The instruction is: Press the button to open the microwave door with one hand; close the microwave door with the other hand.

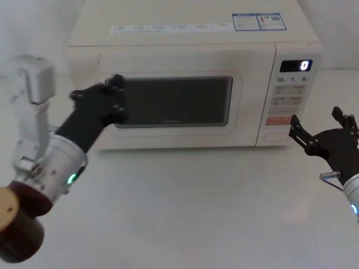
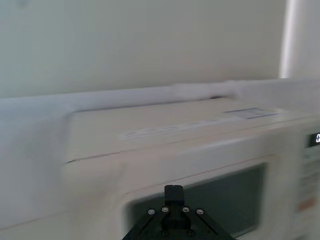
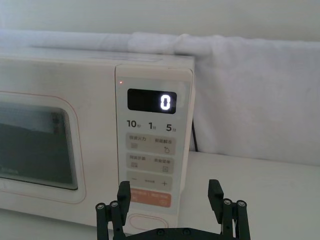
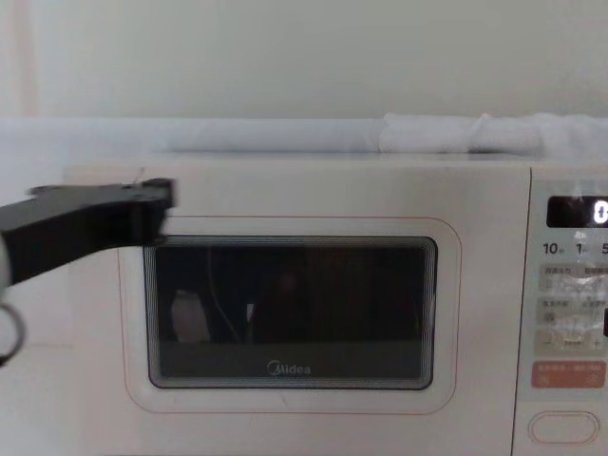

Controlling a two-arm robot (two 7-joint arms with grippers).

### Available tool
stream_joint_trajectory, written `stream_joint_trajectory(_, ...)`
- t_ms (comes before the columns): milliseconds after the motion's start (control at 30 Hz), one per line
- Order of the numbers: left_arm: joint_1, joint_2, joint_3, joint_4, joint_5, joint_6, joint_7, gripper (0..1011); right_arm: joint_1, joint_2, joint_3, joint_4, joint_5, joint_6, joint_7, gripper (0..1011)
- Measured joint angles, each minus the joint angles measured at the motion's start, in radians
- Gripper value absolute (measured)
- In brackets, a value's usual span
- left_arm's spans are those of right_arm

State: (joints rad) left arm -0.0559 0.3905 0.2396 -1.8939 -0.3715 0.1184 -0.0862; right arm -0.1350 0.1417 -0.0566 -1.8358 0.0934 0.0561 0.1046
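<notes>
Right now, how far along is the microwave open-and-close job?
The microwave door sits flush and closed, with the left gripper at its upper left corner, so the closing push looks finished or just ending. The right gripper, fingers spread, hangs in front of the button without touching it. Whether any step remains cannot be told.

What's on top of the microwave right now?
The microwave's top carries flat printed stickers near the right rear and a long label strip. Nothing else stands there; its far back edge is in view.

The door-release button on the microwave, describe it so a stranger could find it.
Start at the microwave's control panel, right of the door window. The button sits at the very bottom, under the orange-pink key. It is a wide, unmarked cream pill with a thin outline.
</notes>
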Motion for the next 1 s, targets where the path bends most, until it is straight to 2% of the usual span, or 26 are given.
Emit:
stream_joint_trajectory(233, 0.106, -0.007, -0.092, -0.033, 0.051, -0.045, 0.089, 0, 0.000, 0.000, 0.000, 0.000, 0.000, 0.000, 0.000, 1002)
stream_joint_trajectory(367, 0.165, -0.029, -0.147, -0.033, 0.078, -0.074, 0.145, 0, 0.000, 0.000, 0.000, 0.000, 0.000, 0.000, 0.000, 1002)
stream_joint_trajectory(500, 0.196, -0.057, -0.185, -0.020, 0.100, -0.084, 0.195, 0, 0.000, 0.000, 0.000, 0.000, 0.000, 0.000, 0.000, 1002)
stream_joint_trajectory(700, 0.217, -0.100, -0.219, 0.010, 0.123, -0.089, 0.245, 0, 0.000, 0.000, 0.000, 0.000, 0.000, 0.000, 0.000, 1002)
stream_joint_trajectory(1000, 0.200, -0.135, -0.222, 0.066, 0.118, -0.104, 0.216, 0, 0.000, 0.000, 0.000, 0.000, 0.000, 0.000, 0.000, 1002)
